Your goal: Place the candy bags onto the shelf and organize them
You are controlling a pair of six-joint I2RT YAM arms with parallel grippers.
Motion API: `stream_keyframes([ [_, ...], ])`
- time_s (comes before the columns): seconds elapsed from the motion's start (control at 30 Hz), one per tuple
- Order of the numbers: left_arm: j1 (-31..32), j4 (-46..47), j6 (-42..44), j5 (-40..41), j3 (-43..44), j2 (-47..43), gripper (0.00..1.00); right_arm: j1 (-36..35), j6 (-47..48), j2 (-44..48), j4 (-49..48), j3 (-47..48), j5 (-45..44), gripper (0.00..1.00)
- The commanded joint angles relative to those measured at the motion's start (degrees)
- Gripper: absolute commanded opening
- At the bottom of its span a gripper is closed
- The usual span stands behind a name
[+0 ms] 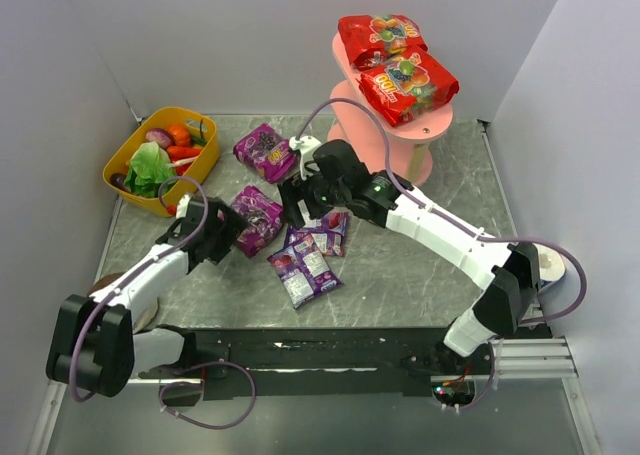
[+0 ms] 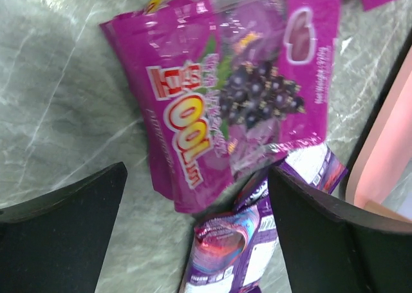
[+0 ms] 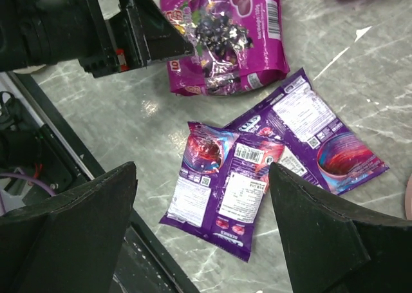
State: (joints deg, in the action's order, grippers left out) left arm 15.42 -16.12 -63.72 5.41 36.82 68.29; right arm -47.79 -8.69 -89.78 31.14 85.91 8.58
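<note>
The left end effector [image 2: 196, 177] is spread wide with nothing between its fingers [image 2: 64, 228]. It hangs just over the near edge of a magenta grape-print candy bag [image 2: 238, 93] that lies flat on the grey marble surface [image 2: 58, 80]. Whether the fingers touch the bag cannot be told. In the overhead view this end effector [image 1: 232, 237] sits well to the left of the pink shelf [image 1: 430, 125] and nearer the arm bases.

The right end effector [image 3: 201, 170] is also fully spread and empty. It is poised above two smaller purple bags [image 3: 225, 190] that lie print-side down, overlapping each other. From above, it [image 1: 296, 207] lies between the left end effector and the shelf, close beside the grape bag [image 1: 258, 218]. The purple pair [image 1: 310, 265] lies on the base side of it.

A second magenta bag [image 1: 265, 151] lies nearer the back wall, left of the shelf's foot. Two red fruit-print bags [image 1: 380, 37] [image 1: 408, 83] lie side by side on the shelf's top tier, the nearer one reaching its front rim.

Farthest from the shelf, at the back left, a yellow basket [image 1: 128, 150] holds toy vegetables [image 1: 150, 165].
</note>
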Motion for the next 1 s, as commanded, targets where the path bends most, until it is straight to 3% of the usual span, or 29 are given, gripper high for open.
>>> stream_keyframes([
  [0.0, -1.6, 10.3, -6.5, 0.0, -3.3, 0.3, 0.94, 0.7, -0.5, -0.7, 1.9, 4.7, -2.1, 0.89],
  [0.2, -4.3, 19.9, -8.9, -0.8, -8.0, 1.2, 0.80, 0.8, -1.0, 0.0, 3.0, 6.9, -1.9, 0.88],
  [0.33, -5.8, 29.3, -9.2, -3.3, -11.2, 3.0, 0.77, 0.8, -0.2, 2.0, 3.2, 6.9, -1.6, 0.88],
  [0.47, -6.3, 30.6, -6.9, -5.0, -9.7, 7.1, 0.68, 1.5, 0.1, 4.8, 2.8, 6.8, -2.0, 0.88],
  [0.7, -6.8, 32.2, -8.8, -6.8, -10.2, 9.9, 0.36, 3.8, -0.7, 6.5, 3.8, 10.2, 0.4, 0.89],
  [0.8, -7.0, 28.8, -7.4, -6.6, -7.9, 9.9, 0.20, 5.0, -1.7, 7.0, 4.1, 10.9, 0.2, 0.88],
  [0.97, -7.0, 23.7, -3.4, -7.1, -2.9, 9.3, 0.01, 6.3, -2.3, 8.9, 4.7, 12.0, 1.3, 0.89],
])
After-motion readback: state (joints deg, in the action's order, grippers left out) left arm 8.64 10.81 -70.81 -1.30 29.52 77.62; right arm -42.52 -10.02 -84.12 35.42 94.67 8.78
